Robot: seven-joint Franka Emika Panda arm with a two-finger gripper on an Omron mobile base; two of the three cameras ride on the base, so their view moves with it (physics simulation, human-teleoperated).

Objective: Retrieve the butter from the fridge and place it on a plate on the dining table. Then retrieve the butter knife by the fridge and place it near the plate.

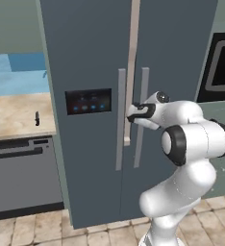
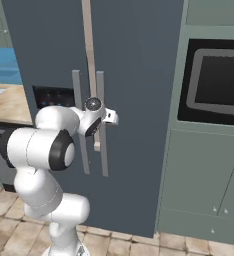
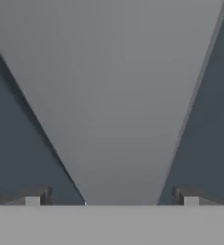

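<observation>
Fridge (image 1: 90, 57) fills the middle of both base views: tall slate-blue double-door unit, doors shut or nearly so, with a pale beige strip running down the seam between them. Black panel (image 1: 88, 101) with small blue lights sits on the left door. Two long grey vertical bar handles flank the seam, left handle (image 1: 120, 120) and right handle (image 1: 142, 115).

Gripper (image 1: 132, 113) is up at the handles around panel height, pointing into the door seam area. Hand view shows the two dark fingertips (image 3: 36, 196) spread wide at the bottom corners, with a grey bar handle (image 3: 118, 105) running between them and touching neither finger; nothing is pinched. Dark door surface lies on both sides of that bar.

Butter knife (image 1: 37, 118) is a tiny dark item lying on the beige counter (image 1: 13, 115) left of the fridge, near the counter's front edge and well apart from the gripper. Under that counter is a grey appliance front (image 1: 23, 178) with a dark horizontal handle. Behind the counter is a blue backsplash (image 1: 18, 74); grey-green upper cabinets (image 1: 13, 24) are above it.

Right of the fridge, a grey-green cabinet column (image 2: 209, 165) holds a black built-in oven window (image 2: 216, 82), with cabinet doors with small knobs below. Floor (image 1: 47, 228) is beige-brown stone tile. White arm rises from the tile in front of the fridge.
</observation>
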